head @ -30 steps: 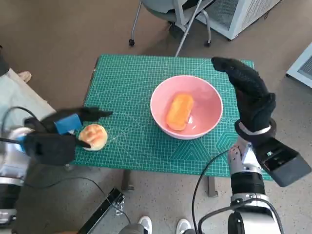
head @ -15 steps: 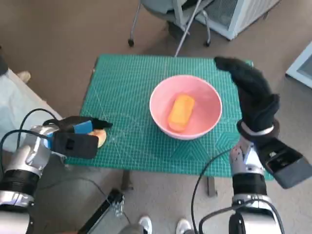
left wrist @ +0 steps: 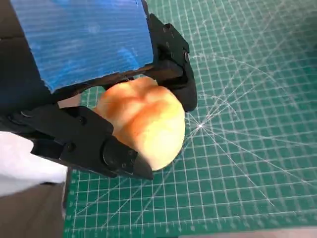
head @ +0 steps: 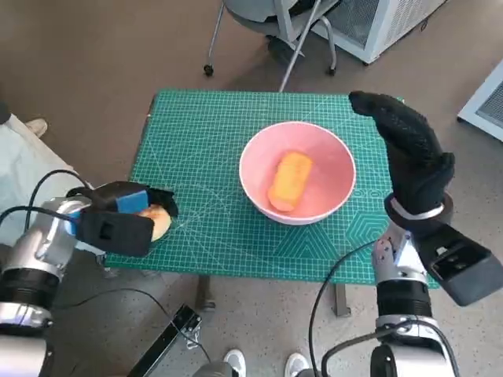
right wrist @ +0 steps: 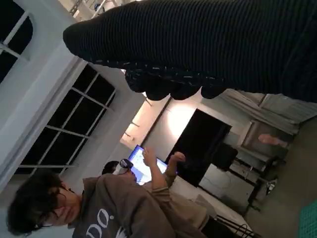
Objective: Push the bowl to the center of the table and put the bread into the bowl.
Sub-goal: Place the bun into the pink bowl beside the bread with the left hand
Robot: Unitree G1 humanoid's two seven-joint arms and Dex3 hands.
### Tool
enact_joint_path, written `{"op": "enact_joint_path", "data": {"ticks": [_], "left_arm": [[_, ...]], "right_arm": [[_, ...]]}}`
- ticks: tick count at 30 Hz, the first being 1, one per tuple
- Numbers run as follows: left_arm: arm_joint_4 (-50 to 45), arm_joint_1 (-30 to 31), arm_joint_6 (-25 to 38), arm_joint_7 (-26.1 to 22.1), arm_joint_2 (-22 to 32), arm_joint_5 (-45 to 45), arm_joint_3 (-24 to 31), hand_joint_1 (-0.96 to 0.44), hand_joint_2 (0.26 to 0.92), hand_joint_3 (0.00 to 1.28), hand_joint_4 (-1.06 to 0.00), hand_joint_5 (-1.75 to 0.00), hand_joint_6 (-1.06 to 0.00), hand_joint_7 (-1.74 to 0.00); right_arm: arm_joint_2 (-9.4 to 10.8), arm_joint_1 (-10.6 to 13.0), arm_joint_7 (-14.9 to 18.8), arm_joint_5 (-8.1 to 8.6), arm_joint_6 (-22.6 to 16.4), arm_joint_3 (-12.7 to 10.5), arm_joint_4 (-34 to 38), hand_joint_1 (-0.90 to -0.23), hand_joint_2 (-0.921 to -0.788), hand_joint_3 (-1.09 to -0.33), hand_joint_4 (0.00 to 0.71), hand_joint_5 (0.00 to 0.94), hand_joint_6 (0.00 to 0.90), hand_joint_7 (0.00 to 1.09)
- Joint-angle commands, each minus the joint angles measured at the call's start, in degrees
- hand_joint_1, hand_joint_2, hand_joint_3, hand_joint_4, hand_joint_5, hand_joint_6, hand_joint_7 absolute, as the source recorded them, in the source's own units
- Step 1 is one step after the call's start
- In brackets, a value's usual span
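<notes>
A pink bowl [head: 259,153] stands near the middle of the green mat [head: 204,133], and an orange oblong bread [head: 288,180] lies inside it. At the mat's near left corner my left hand [head: 122,217] grips a round golden bun [head: 159,224]; the left wrist view shows the bun [left wrist: 143,121] held between the black fingers [left wrist: 173,74], just above the mat [left wrist: 257,99]. My gloved right hand [head: 409,149] is raised beside the bowl's right side, fingers straight and holding nothing. The right wrist view shows the glove [right wrist: 208,44] and the room beyond.
A chair base with castors [head: 271,35] stands beyond the table's far edge. A white unit [head: 377,23] is at the back right. Cables hang below the table's near edge. A person [right wrist: 99,203] sits in the right wrist view.
My left hand has closed round the bun at the mat's near left corner and now covers most of it. The right hand and bowl have hardly moved.
</notes>
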Motion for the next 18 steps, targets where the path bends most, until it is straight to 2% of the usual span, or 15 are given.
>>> {"op": "enact_joint_path", "data": {"ticks": [1,5,9,18], "left_arm": [[-7.2,-2.4,1.1,-1.5,2.4,-5.4,5.3,0.0,0.92,0.09,-0.58,-1.34,-0.7,-1.02],[-10.3,-4.2,0.0,-0.2,1.8,-8.9,8.8,0.0,0.92,0.08,-0.58,-1.38,-0.73,-0.96],[-11.5,-7.8,-2.0,1.7,0.0,-10.8,10.5,0.0,0.916,0.08,-0.6,-1.35,-0.72,-0.98],[-14.7,-16.2,-0.8,5.2,-6.4,-8.1,7.8,0.0,0.92,0.06,-0.66,-1.19,-0.68,-1.12]], "right_arm": [[-0.1,1.0,-0.5,-0.9,0.0,0.0,0.5,-0.615,-0.921,-0.729,0.326,0.0,0.002,0.85],[0.0,0.7,-0.6,-1.03,0.1,-0.1,0.9,-0.616,-0.921,-0.729,0.326,0.0,0.001,0.85],[0.2,0.3,-0.7,-1.17,0.1,0.0,1.3,-0.616,-0.921,-0.73,0.326,0.0,0.001,0.85],[0.9,-0.2,-0.8,-1.27,0.4,0.3,1.5,-0.605,-0.921,-0.735,0.332,0.003,-0.001,0.85]]}}
